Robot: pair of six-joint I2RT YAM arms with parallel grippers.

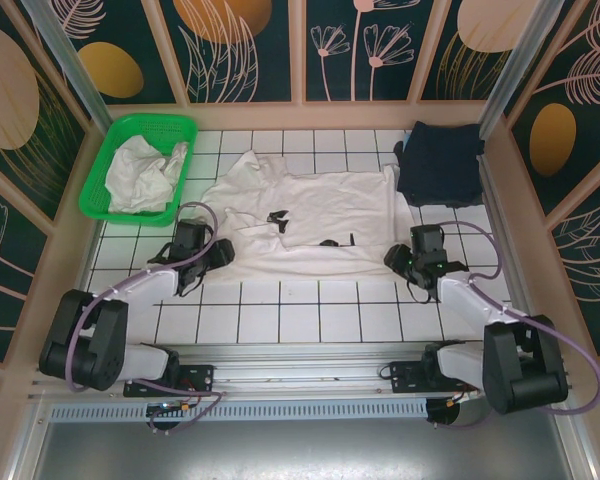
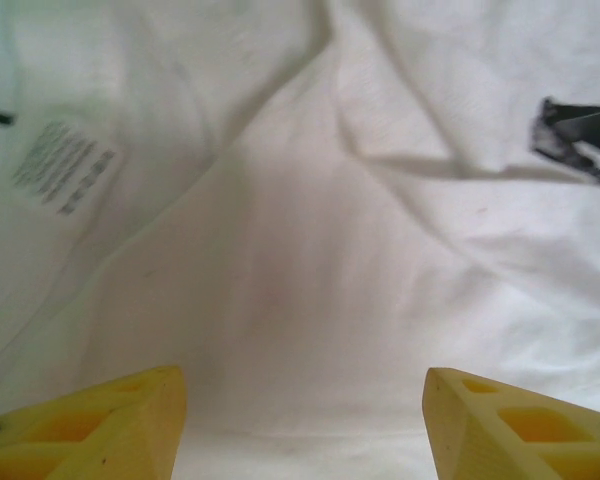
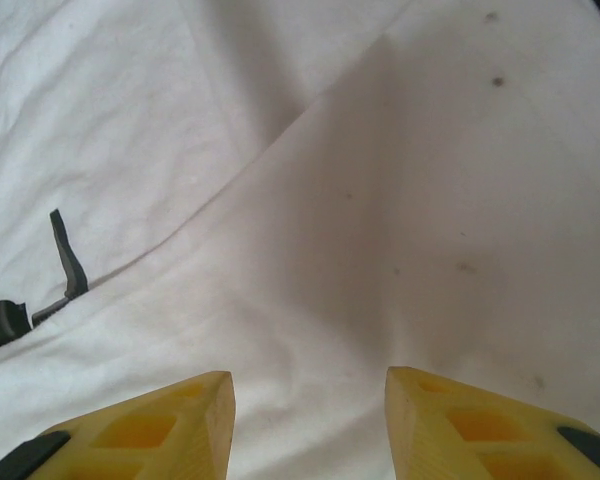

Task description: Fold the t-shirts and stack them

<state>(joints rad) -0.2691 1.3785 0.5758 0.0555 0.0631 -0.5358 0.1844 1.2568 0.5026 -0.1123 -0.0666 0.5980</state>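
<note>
Wrinkled, soft white t-shirt (image 1: 310,215) lies spread on glossy square tiles (image 1: 320,320) — both jaws part-open, gripping nothing.

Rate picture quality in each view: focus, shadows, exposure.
Top external: sharp, evenly lit, the white t-shirt nearly blown out. Left wrist: soft focus, the care label unreadable, a dim shadow ahead of the left gripper. Right wrist: a broad shadow on the fabric ahead of the right gripper, the weave blurred.
</note>
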